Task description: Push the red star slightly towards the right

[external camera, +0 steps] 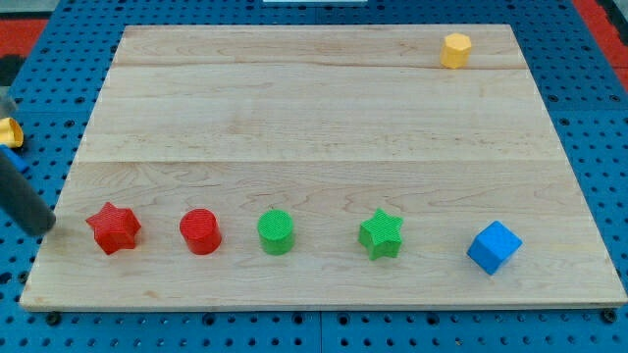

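The red star (114, 227) lies near the board's lower left corner. My rod comes in from the view's left edge and its tip (43, 229) sits at the board's left edge, a short way left of the red star and apart from it. To the star's right, in a row, stand a red cylinder (200, 231), a green cylinder (276, 232), a green star (381, 234) and a blue cube (494, 246).
A yellow hexagonal block (455, 50) sits near the wooden board's (314, 108) top right corner. A small yellow object (10, 130) lies off the board at the view's left edge, on the blue pegboard surround.
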`<action>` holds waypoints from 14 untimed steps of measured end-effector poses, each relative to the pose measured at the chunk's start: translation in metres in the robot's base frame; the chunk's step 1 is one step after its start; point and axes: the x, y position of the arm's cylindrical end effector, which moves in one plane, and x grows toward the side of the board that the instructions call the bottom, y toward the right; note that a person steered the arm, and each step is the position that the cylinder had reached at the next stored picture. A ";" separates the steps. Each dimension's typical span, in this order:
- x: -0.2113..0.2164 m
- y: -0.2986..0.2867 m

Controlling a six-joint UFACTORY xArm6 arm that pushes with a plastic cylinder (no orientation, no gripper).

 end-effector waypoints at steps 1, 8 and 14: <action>0.013 0.012; 0.001 0.063; -0.138 0.222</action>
